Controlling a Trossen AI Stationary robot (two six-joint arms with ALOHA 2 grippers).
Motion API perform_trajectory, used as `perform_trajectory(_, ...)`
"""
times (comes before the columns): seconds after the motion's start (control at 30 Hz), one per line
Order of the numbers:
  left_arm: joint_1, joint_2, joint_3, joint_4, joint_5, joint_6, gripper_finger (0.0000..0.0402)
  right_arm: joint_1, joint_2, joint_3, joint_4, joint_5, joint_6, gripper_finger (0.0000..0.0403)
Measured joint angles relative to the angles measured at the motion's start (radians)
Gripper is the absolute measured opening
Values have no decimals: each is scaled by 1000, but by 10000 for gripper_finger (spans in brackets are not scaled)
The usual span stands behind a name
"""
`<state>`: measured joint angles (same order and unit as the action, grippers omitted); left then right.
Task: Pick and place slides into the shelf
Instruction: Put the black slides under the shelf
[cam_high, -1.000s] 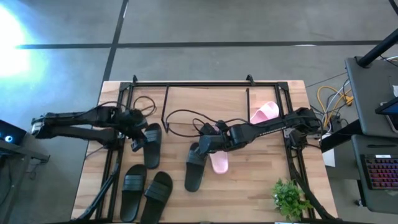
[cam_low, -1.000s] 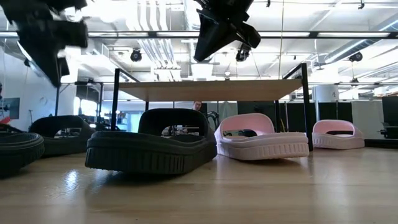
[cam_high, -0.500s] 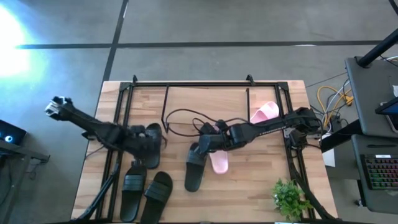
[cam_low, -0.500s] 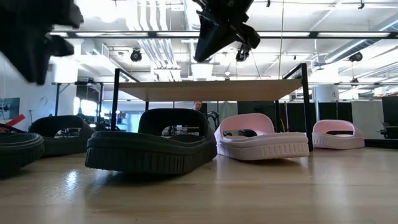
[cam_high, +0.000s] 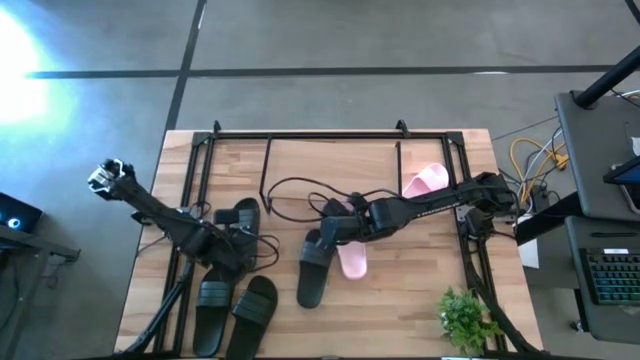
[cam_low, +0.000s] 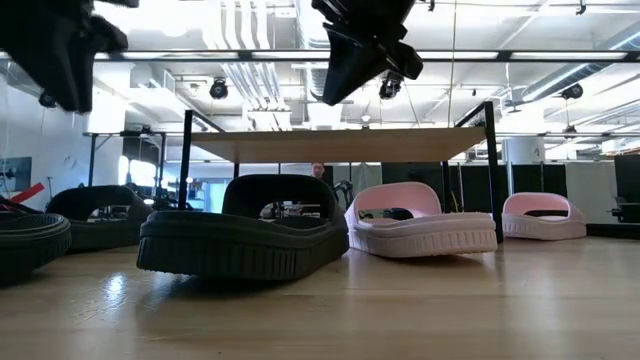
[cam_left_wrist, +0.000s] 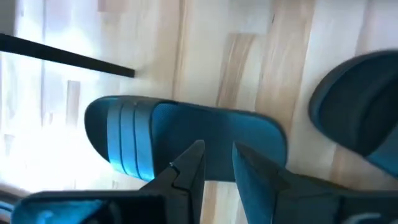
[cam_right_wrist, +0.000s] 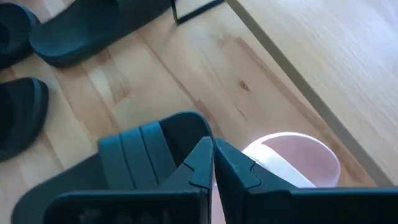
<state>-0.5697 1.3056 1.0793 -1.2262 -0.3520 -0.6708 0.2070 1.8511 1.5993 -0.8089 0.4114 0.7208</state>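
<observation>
Four black slides lie flat on their soles on the table: one (cam_high: 243, 212) partly under my left arm, two (cam_high: 214, 300) (cam_high: 256, 308) near the near edge, one (cam_high: 312, 272) in the middle. A pink slide (cam_high: 352, 260) lies beside that middle one, and another (cam_high: 425, 182) farther right. The shelf (cam_low: 340, 143) stands on thin black legs behind them. My left gripper (cam_high: 238, 262) hangs open above a black slide (cam_left_wrist: 180, 140). My right gripper (cam_high: 330, 232) is shut and hovers over the middle black slide (cam_right_wrist: 143, 155) and the pink one (cam_right_wrist: 292, 155).
Black cables (cam_high: 290, 190) loop over the table by the shelf. Black frame rails (cam_high: 185, 250) (cam_high: 470, 250) run along the table's left and right sides. A small green plant (cam_high: 465, 315) stands at the near right corner. Bare wood shows along the near edge.
My left arm has swung round. Its gripper has moved from above the far-left black slide toward the table's near edge and now hangs over the slides on the left. The slides have stayed where they were.
</observation>
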Motion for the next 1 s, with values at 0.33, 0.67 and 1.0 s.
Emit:
perform_trajectory(0.33, -12, 11, 86, 15, 33, -72, 136, 2, 0, 0, -17, 4, -28, 9)
perform_trajectory(0.67, -12, 82, 85, -43, -81, -30, 142, 4, 0, 0, -18, 8, -42, 9)
perform_trajectory(1.0, -21, 203, 38, -230, -292, -239, 142, 4, 0, 0, -22, 8, -30, 9)
